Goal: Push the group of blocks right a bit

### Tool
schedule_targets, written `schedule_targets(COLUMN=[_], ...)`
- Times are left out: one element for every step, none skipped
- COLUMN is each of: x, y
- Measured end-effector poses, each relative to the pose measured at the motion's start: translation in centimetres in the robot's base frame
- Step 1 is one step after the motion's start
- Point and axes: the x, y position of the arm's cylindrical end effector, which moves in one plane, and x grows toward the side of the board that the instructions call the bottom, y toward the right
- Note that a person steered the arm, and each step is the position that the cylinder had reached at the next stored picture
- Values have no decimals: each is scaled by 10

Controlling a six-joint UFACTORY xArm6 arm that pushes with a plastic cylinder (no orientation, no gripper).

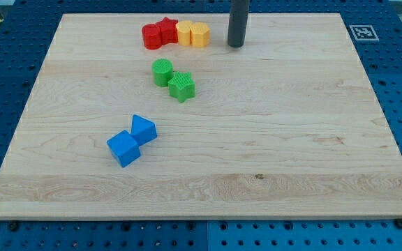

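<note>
A row of four touching blocks lies near the view's top: a red round block (151, 36), a red star (167, 30), a yellow block (185, 32) and an orange-yellow block (199, 34). My tip (236, 45) rests on the board just to the right of this row, a small gap from the orange-yellow block. Below the row sit a green round block (162, 72) and a green star (182, 86), touching. Lower left lie a blue block (144, 130) and a blue cube (123, 148), touching corner to corner.
The wooden board (292, 139) lies on a blue perforated table. A black-and-white marker tag (362, 32) sits off the board's top right corner.
</note>
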Motion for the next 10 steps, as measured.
schedule_targets(x=[7, 43, 62, 57, 30, -7, -9, -8, -8, -2], y=[2, 8, -55, -131, -193, -226, -196, -152, -149, -146])
